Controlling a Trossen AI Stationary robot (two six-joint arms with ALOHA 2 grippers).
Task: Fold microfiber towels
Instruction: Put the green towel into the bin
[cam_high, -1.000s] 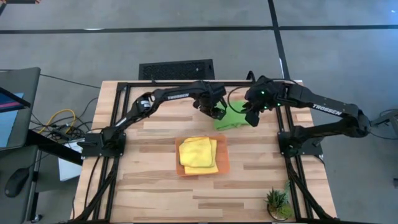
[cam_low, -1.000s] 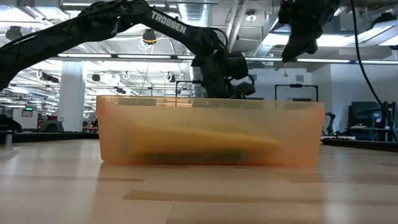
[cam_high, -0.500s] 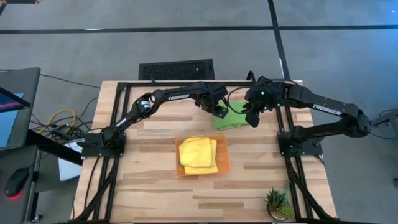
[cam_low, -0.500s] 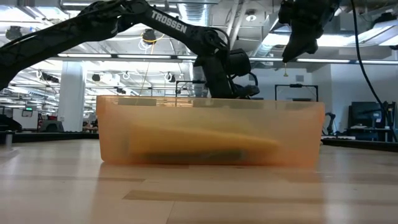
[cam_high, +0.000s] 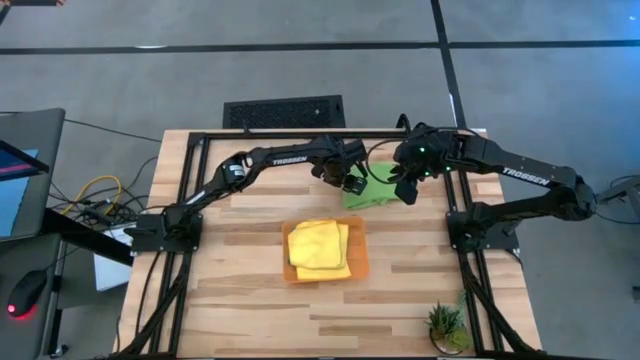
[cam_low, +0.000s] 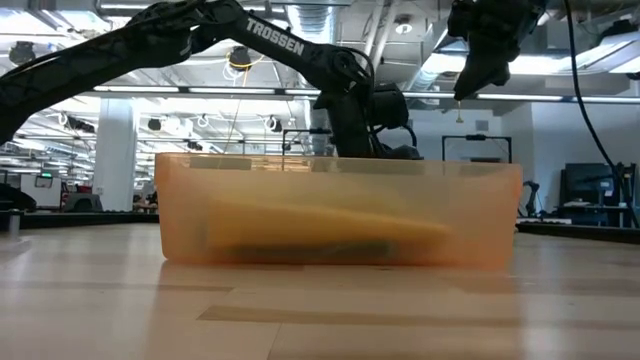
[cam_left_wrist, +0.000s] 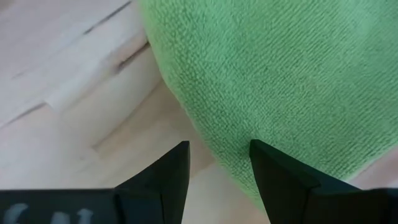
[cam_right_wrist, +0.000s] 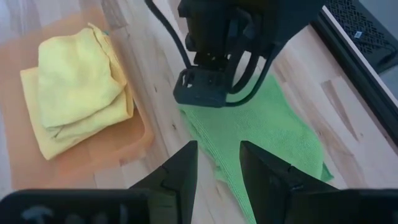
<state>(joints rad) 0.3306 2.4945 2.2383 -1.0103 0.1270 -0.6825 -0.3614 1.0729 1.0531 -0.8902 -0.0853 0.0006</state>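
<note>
A lime green towel lies flat on the table at the back, right of centre; it also shows in the left wrist view and the right wrist view. My left gripper is open, pointing down at the towel's left edge, with that edge between its fingers. My right gripper is open and empty, held above the towel's right part. Two yellow towels lie folded in the orange tray. The teal towel shows only dimly through the tray's wall, under the yellow towels. My left gripper comes at the green towel's left edge from above, one finger over the bare wood and the other finger over the cloth. I cannot tell whether the fingertips touch the towel or the table.
The orange tray stands at the table's middle, near side of the green towel. A small potted plant stands at the near right corner. Black frame rails run along the table's left, right and far edges. Bare wood lies left of the tray.
My left gripper has moved a little toward the table's right edge and down, onto the green towel's left edge. The towel lies as before.
</note>
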